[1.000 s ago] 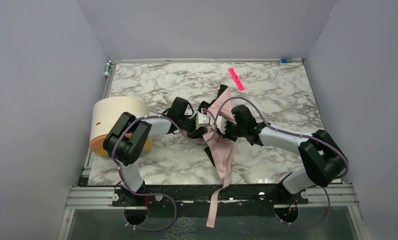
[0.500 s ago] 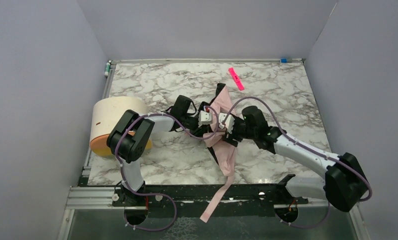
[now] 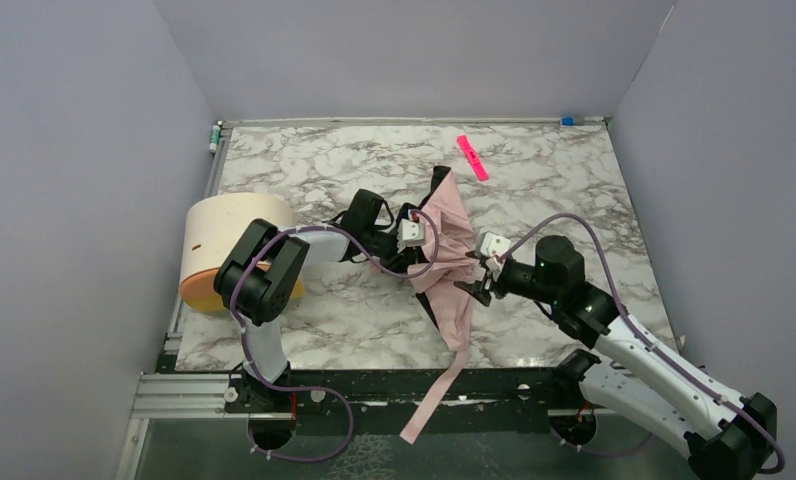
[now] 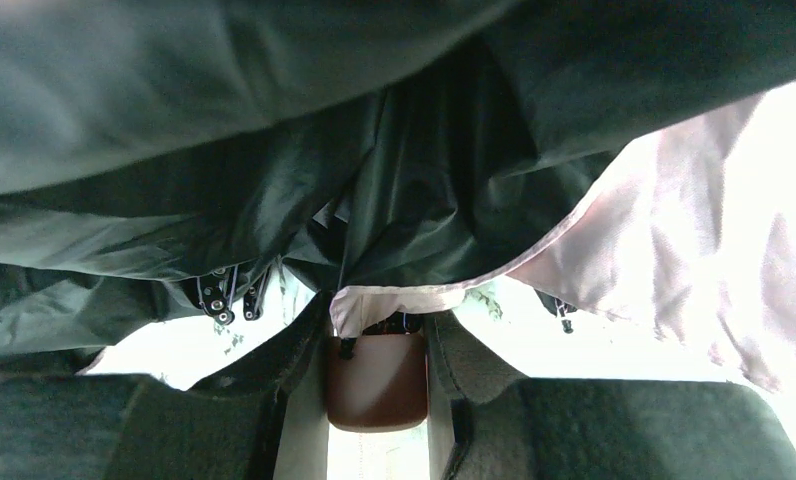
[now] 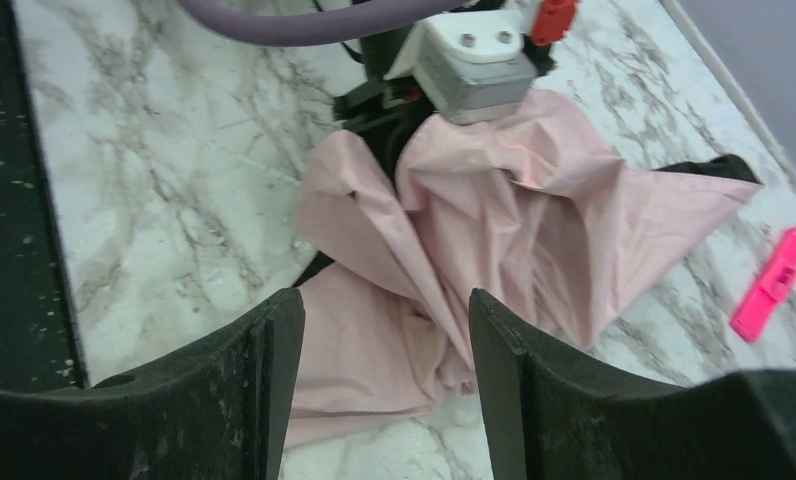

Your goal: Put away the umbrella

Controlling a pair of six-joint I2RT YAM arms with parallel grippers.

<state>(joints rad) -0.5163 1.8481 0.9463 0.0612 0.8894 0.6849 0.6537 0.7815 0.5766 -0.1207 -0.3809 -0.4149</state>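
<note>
Right claw (image 5: 382,325) withdrawn, apart; left claw (image 4: 376,345) under crumpled pink umbrella (image 3: 452,228), state unclear.

The worktop (image 3: 304,170) is a white slab veined in grey like marble, with a metal rail along its sides. Near its middle lies the umbrella (image 3: 452,225), a crumpled heap of pale pink fabric with black lining showing at its edges. Its pink strap (image 3: 429,400) trails over the near edge. A bright pink strip (image 3: 472,157) lies flat toward the far side, apart from the umbrella. A cream cylinder (image 3: 229,225) with an orange end rests on its side at the left edge.
</note>
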